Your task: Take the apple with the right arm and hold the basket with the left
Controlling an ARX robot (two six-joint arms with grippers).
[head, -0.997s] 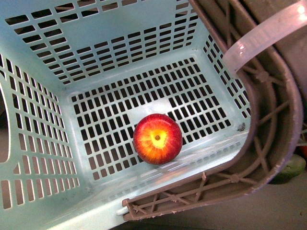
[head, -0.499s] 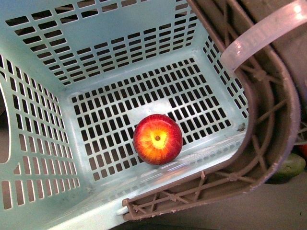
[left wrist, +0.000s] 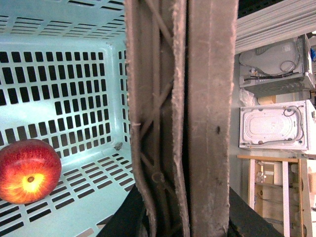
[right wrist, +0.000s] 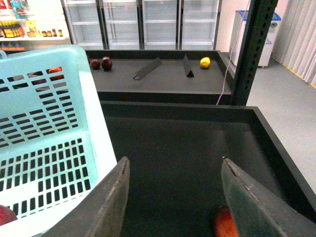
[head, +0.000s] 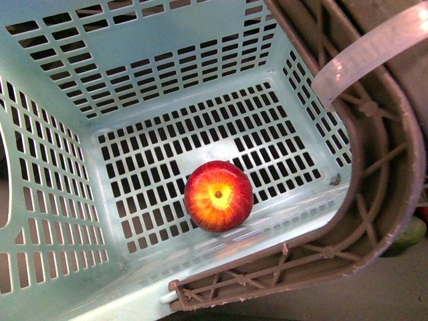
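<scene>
Slightly shifted since the earlier frames is the basket, whose brown handle now hides more of the green fruit, while the apple lies on the slotted floor close to the near wall. The handle is clamped between the jaws of the left gripper, and the right gripper is held beside the basket, jaws apart and empty. The picking is judged done, so only a steady hold on the basket is called for next.
</scene>
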